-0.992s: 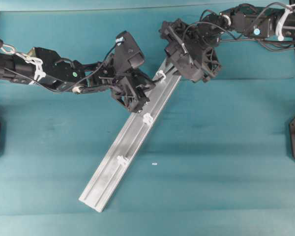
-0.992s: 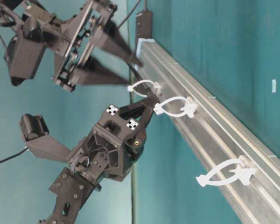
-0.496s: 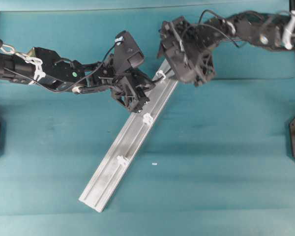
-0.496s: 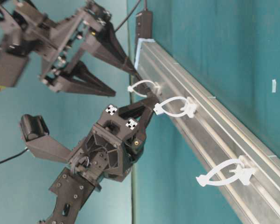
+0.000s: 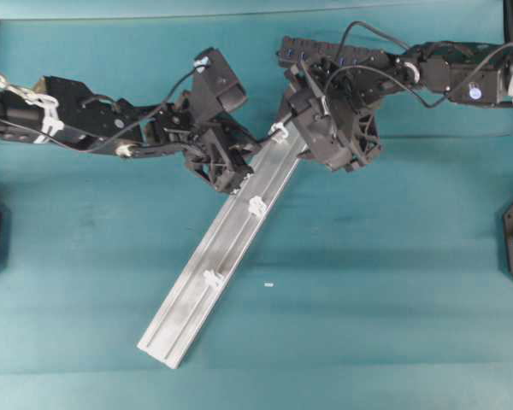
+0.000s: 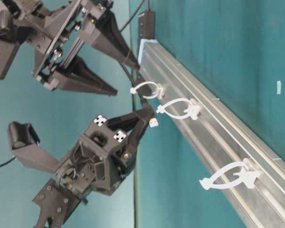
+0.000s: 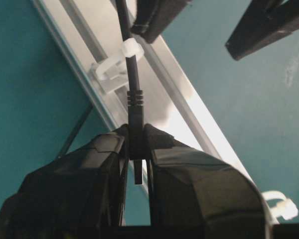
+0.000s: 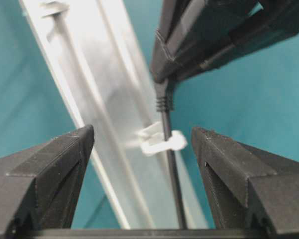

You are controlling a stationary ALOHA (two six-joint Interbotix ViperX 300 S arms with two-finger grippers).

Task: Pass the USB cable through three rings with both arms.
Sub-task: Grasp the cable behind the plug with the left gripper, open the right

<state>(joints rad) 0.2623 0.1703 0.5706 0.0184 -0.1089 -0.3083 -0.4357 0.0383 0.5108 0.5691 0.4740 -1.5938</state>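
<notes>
The USB cable (image 7: 132,74) is already through the first ring (image 7: 131,50) at the far end of the rail (image 5: 214,265), and its plug has come out on the near side. The left gripper (image 7: 137,149) is clamped tight on that plug — the metal tip pokes out between its fingers in the table-level view, just short of the second ring (image 6: 178,108). So the step in hand looks like the hand-over after ring one, with two rings left, the third ring (image 6: 228,176) standing well apart toward the rail's near end.

The right gripper (image 8: 139,144) holds nothing. Its fingers are spread wide and straddle the cord on the far side of the first ring, one finger on each side of it and neither touching.

The next move, as I judge it, calls for the right gripper to close on the cord behind the ring and feed slack — while the left lines the plug tip up with the narrow opening of the second ring. The cord is limp, so a poorly aimed tip could snag on the clip.
</notes>
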